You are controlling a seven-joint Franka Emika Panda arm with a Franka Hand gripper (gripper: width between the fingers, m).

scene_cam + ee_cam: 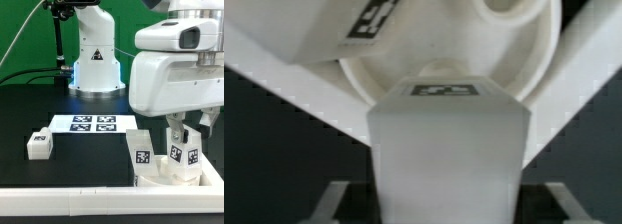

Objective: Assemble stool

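Note:
The white round seat disc [165, 172] lies against the border rail at the exterior view's right. One tagged white leg [141, 150] stands on the disc. My gripper [184, 138] is shut on a second tagged leg [184, 155] and holds it upright on the disc beside the first. In the wrist view this leg [446, 140] fills the middle between my fingers [342, 198], with the seat disc [438, 55] behind it and the other leg [370, 20] further off. A third leg [38, 144] lies loose on the table at the exterior view's left.
The marker board [92, 124] lies flat in the middle of the black table. The long white border rail [60, 200] runs along the near edge. The arm's white base [95, 65] stands at the back, with cables at the far left.

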